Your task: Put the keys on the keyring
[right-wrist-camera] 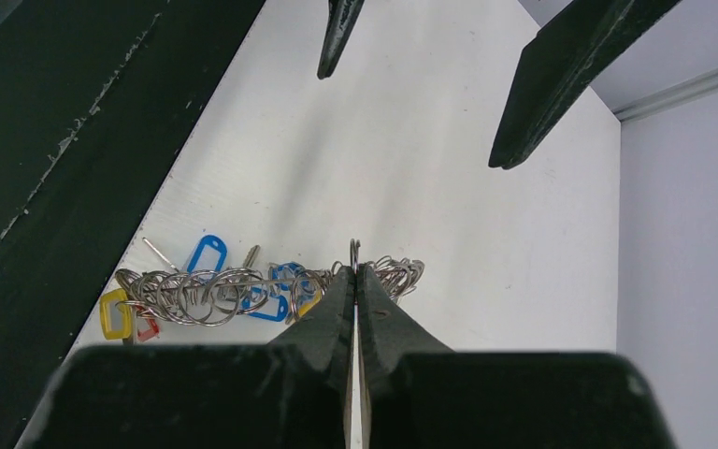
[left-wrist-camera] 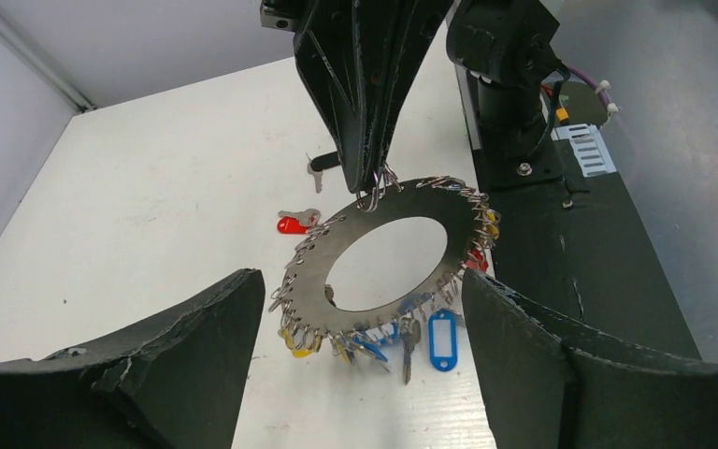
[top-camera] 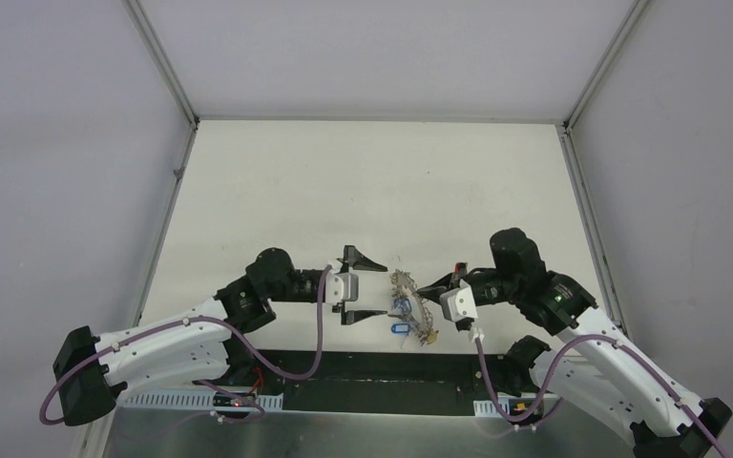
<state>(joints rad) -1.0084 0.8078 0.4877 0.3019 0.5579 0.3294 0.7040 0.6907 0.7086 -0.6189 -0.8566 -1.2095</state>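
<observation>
Both the red-headed key (left-wrist-camera: 290,224) and the black-headed key (left-wrist-camera: 323,164) lie on the desk (left-wrist-camera: 150,187), left of centre in your left wrist view, just up-left of the keyring (left-wrist-camera: 411,201). Your right tool (right-wrist-camera: 354,273) is clamped on a small loop at the keyring's upper edge. Your left tool (top-camera: 367,286) stands apart, with one finger at each lower corner of that view.

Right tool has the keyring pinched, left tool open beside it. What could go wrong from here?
1. The right tool pinches the keyring only by a thin loop at its rim; a nudge from the open left tool could pull it free.
2. The red key and black key lie loose beyond the ring; trailing tags may drag them.
</observation>
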